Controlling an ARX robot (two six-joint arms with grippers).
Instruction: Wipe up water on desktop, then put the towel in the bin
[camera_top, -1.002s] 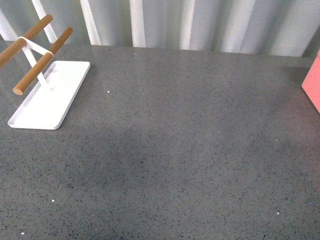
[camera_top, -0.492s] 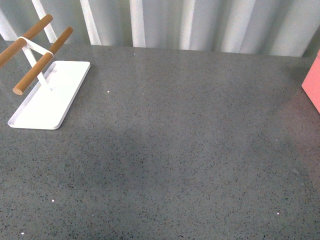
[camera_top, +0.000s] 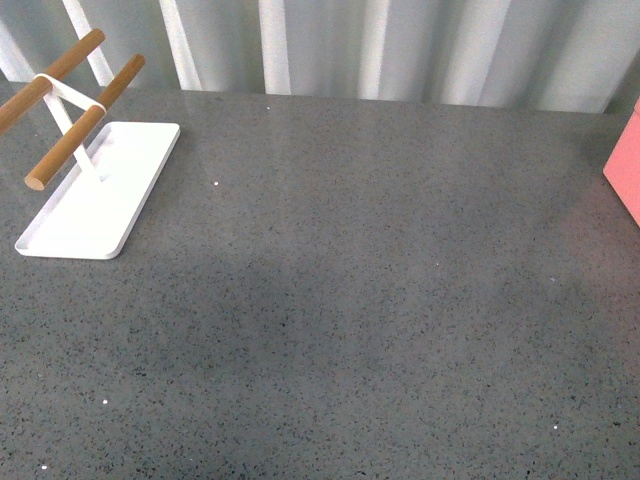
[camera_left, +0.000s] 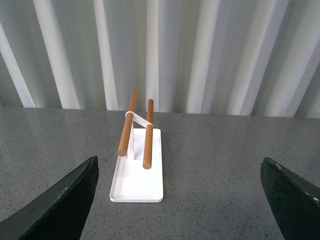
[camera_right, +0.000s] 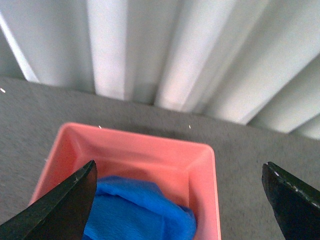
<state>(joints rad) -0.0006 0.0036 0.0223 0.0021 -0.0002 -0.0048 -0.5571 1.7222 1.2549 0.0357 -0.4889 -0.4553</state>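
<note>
The towel (camera_right: 137, 212) lies bunched inside the bin (camera_right: 200, 162), below and between the fingers of the right end effector (camera_right: 177, 210), which hangs above the bin spread wide and holds nothing. The bin stands on the table (camera_top: 350, 300) at its right edge. The left end effector (camera_left: 182, 200), also wide and empty, faces a white tray (camera_left: 137, 175) with two wooden bars (camera_left: 148, 132); its height above the table is hard to judge.
</note>
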